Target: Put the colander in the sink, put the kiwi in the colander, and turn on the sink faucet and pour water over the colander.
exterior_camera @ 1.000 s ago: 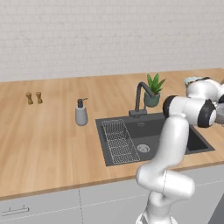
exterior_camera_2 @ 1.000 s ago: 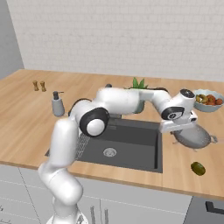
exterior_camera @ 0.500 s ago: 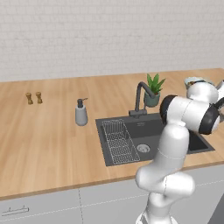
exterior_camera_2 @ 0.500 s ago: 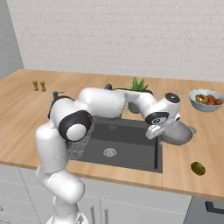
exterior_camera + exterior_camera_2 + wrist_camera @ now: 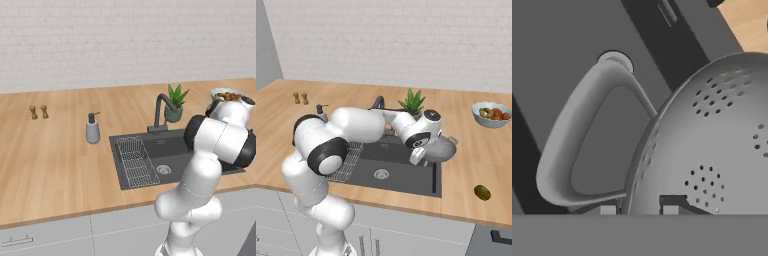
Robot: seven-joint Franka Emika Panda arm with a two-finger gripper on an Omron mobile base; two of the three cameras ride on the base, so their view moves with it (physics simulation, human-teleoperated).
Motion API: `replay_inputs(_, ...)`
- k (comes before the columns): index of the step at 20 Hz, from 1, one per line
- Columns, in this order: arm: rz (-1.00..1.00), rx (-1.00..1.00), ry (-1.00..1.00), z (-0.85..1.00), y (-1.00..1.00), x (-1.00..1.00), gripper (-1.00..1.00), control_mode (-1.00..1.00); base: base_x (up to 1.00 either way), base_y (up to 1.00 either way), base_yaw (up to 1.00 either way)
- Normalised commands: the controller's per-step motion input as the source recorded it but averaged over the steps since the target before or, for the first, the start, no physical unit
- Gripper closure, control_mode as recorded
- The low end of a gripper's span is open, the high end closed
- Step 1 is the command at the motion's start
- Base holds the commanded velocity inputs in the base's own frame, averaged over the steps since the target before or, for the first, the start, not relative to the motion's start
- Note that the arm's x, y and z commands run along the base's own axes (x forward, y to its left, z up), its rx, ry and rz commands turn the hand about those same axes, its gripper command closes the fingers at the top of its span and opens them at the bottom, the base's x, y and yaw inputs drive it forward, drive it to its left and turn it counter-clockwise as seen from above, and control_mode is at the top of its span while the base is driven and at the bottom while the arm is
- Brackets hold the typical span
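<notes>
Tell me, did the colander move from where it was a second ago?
Yes. In the right base view the colander, gripped by the gripper, has moved left, away from the fruit bowl, to the sink's right edge.

The arm hides the sink's (image 5: 145,150) right part in the left base view; the colander (image 5: 712,140) runs off the hand view's right edge.

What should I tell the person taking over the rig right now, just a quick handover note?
Gripper: shut on the colander at its rim, held in the air over the right end of the sink.
Kiwi: on the counter right of the sink, near the front edge.
Sink faucet: no water seen running.
Done: colander picked up.
Left: set colander in sink, add kiwi, turn on faucet.
</notes>
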Motion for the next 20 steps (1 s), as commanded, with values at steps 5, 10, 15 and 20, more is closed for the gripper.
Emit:
replay_inputs(5,0.27,-0.08,0.0,0.0,0.45,-0.2,1.0,-1.0,0.0,0.0,0.0)
replay_inputs(10,0.23,-0.11,0.0,-0.05,0.61,-0.23,1.0,-1.0,0.0,0.0,0.0)
replay_inputs(15,0.21,-0.09,0.0,-0.07,0.54,-0.14,1.0,-1.0,0.0,0.0,0.0)
replay_inputs(20,0.17,-0.04,0.0,-0.03,0.36,-0.05,1.0,-1.0,0.0,0.0,0.0)
